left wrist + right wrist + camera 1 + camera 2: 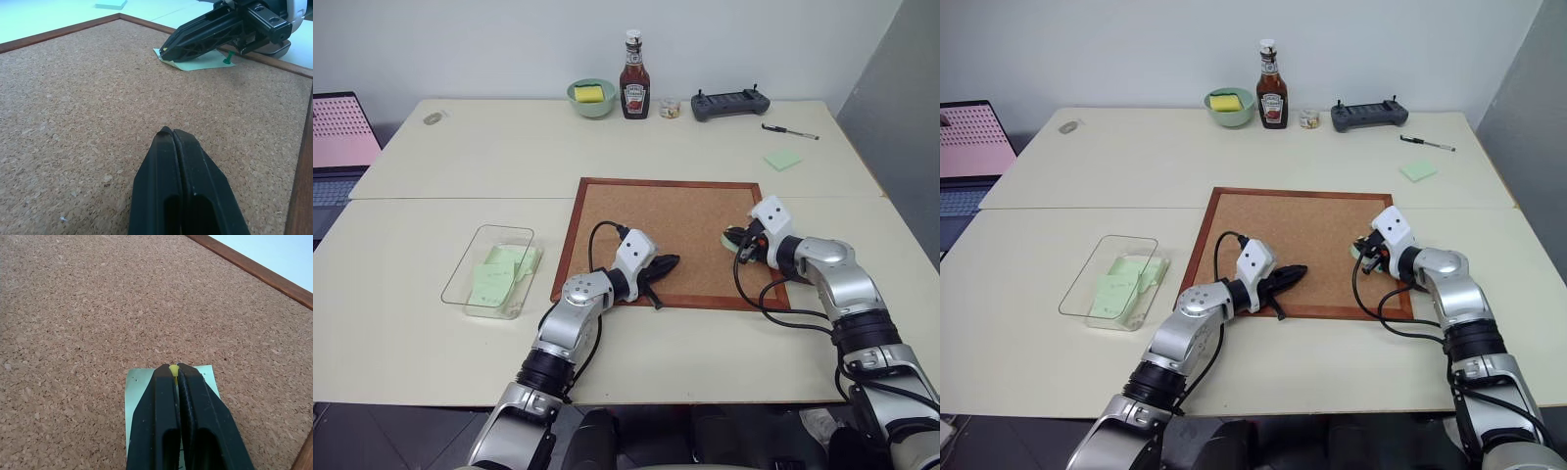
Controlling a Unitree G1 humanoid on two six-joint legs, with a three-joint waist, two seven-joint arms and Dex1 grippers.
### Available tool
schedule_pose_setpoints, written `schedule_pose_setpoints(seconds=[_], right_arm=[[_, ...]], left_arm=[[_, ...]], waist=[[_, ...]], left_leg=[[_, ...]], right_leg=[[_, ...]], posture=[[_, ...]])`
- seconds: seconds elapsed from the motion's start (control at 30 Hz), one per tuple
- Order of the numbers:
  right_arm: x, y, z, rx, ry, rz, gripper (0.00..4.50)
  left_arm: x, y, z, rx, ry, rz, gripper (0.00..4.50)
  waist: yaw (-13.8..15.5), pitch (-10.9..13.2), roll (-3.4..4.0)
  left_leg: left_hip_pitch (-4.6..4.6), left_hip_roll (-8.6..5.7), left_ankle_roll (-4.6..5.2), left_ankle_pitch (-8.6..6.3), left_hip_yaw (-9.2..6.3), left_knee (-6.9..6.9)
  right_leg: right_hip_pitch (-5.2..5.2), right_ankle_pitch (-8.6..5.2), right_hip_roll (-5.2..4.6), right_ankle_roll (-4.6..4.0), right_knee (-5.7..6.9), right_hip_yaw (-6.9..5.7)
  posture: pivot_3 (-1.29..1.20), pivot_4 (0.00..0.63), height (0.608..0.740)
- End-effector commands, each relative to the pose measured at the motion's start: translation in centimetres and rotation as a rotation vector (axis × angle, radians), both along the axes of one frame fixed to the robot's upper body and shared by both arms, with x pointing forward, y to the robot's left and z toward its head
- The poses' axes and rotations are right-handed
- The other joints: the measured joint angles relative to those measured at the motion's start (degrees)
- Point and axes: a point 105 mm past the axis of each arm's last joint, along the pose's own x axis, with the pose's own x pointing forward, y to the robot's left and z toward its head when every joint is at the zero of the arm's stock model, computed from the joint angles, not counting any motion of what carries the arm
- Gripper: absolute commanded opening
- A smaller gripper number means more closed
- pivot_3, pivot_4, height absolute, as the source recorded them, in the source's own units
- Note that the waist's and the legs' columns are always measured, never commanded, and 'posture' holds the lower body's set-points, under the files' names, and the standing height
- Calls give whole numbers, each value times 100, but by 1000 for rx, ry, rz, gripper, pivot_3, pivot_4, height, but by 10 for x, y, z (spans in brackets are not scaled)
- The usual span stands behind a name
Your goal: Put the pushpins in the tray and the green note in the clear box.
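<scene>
The right claw [174, 369] is pinched shut on a yellow pushpin [173, 368] over the green note [203, 62], which lies on the cork board [675, 220] at its 3 o'clock side. A green pushpin [227, 58] stands in the note. The left claw [172, 133] is closed on nothing at the board's 7 o'clock edge. The clear box [460, 279], holding green slips, sits on the surface at the board's 9 o'clock.

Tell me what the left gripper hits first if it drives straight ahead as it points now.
Probably the green note pinned on the cork board, where the right gripper sits; the board between looks bare, though depth is uncertain.
</scene>
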Motion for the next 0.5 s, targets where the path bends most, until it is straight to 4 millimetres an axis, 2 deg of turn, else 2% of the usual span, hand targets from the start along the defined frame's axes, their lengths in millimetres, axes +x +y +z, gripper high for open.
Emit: schedule_pose_setpoints(seconds=[0.03,0.5], right_arm=[[0,-2,29,34,-88,7,16],[-6,1,38,70,-101,11,16]], left_arm=[[-5,-2,-11,30,34,-9,0],[-6,-1,-16,48,48,-8,0]], waist=[[1,0,0],[-3,-1,1]], left_leg=[[0,0,0,0,0,0],[0,0,0,0,0,0]], right_leg=[[0,0,0,0,0,0],[-1,0,0,0,0,0]], posture=[[0,150,740],[0,150,740]])
